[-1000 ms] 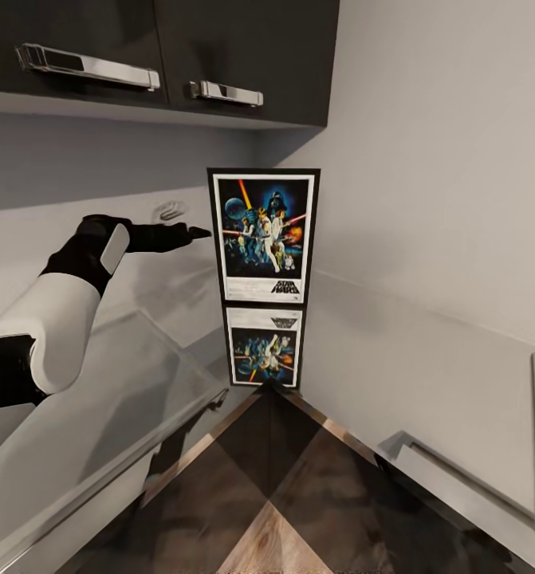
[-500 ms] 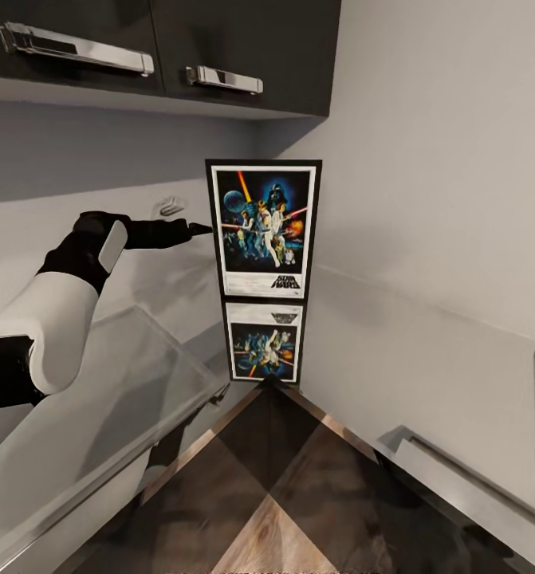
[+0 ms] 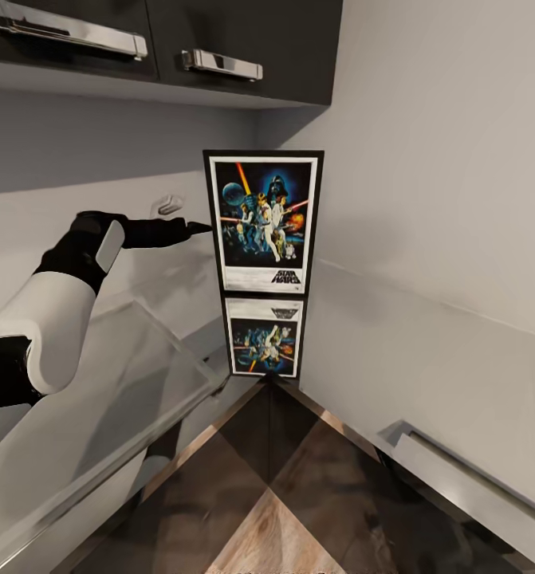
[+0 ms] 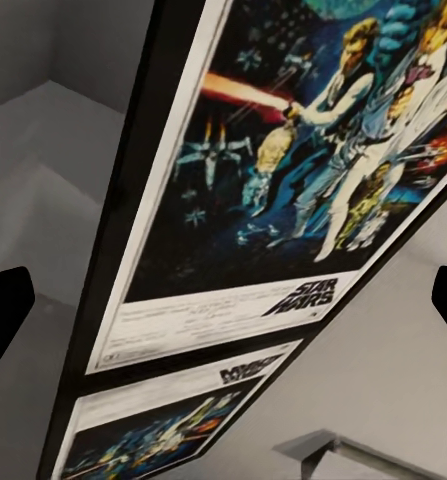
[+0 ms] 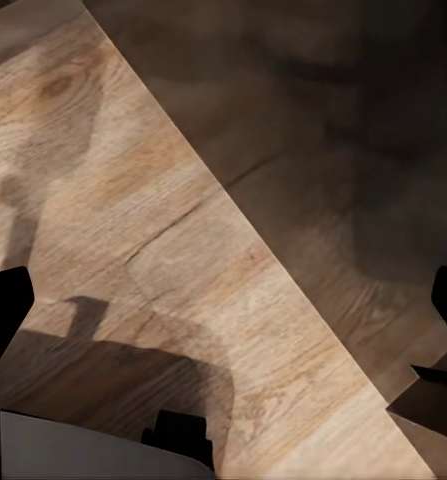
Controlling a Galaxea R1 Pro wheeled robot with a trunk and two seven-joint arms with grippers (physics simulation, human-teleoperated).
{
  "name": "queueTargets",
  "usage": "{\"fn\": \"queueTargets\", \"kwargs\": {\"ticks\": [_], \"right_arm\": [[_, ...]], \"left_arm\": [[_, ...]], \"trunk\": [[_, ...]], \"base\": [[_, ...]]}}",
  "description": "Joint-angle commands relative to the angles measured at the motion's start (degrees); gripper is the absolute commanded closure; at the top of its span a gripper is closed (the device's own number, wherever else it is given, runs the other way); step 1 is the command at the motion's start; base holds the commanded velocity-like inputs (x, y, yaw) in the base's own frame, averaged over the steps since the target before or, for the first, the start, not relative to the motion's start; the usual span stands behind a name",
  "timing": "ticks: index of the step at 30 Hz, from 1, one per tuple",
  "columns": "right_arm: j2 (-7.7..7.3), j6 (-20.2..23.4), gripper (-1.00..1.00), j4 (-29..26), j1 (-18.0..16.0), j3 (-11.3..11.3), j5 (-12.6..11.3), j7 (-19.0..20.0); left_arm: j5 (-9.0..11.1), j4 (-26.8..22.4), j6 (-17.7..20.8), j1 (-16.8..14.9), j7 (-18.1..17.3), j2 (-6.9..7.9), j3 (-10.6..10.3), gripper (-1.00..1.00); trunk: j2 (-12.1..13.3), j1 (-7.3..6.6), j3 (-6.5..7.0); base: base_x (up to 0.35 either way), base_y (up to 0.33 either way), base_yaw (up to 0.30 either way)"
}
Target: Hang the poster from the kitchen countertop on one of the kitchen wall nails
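Observation:
The poster (image 3: 263, 223) stands upright in the corner of the kitchen countertop (image 3: 395, 351), against the wall, and its mirror image shows in the glossy top just below it. My left gripper (image 3: 199, 229) reaches level toward the poster's left frame edge, its tip right beside it. In the left wrist view the poster (image 4: 283, 180) looms close, and the left gripper (image 4: 223, 315) is open with its black fingertips (image 4: 5, 315) spread far apart. My right gripper (image 5: 223, 310) hangs open over wood flooring, holding nothing.
Dark upper cabinets with chrome handles (image 3: 219, 65) hang above the corner. A small pale fixture (image 3: 169, 206) sticks out of the back wall left of the poster. Chrome rails (image 3: 458, 478) run along the lower cabinets at right. Wood floor (image 3: 275, 494) lies in front.
The whole head view has shifted, so the poster sits a little higher and larger. My left gripper stays beside the poster's left edge, still open.

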Motion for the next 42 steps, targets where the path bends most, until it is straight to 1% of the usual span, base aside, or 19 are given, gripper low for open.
{"fn": "queueTargets", "kwargs": {"ticks": [1,10,17,22,29,42], "right_arm": [[-0.02,-0.16,-1.0,0.03,-0.03,0.14,0.04,-0.01],[-0.02,-0.22,-1.0,-0.02,-0.03,0.09,0.04,-0.01],[-0.02,-0.24,-1.0,-0.04,-0.03,0.07,0.04,-0.01],[-0.02,-0.24,-1.0,-0.05,-0.03,0.07,0.04,-0.01],[-0.02,-0.25,-1.0,-0.03,-0.03,0.07,0.04,-0.01],[-0.02,-0.24,-1.0,-0.05,-0.03,0.07,0.04,-0.01]], "left_arm": [[0.47,0.0,0.48,-0.04,0.07,0.0,0.11,-1.0],[0.55,-0.14,0.38,-0.04,-0.11,-0.08,-0.04,-1.0],[0.56,-3.95,0.35,-0.04,-1.79,0.0,0.21,-1.0],[0.55,-5.23,0.37,-0.04,-2.07,0.62,0.28,-1.0],[0.5,-5.52,0.37,-0.04,-2.36,0.97,0.33,-1.0],[0.54,-5.3,0.37,-0.04,-2.4,1.05,0.37,-1.0]], "trunk": [[-0.03,0.0,-0.15],[-0.03,0.0,-0.97],[-0.03,0.0,-1.62],[-0.03,0.0,-2.08],[-0.03,0.0,-2.72],[-0.03,0.0,-3.92]], "base": [[0.0,0.0,0.0],[0.0,0.0,0.0],[0.0,0.0,0.0],[0.0,0.0,0.0],[0.0,0.0,0.0],[0.0,0.0,0.0]]}}
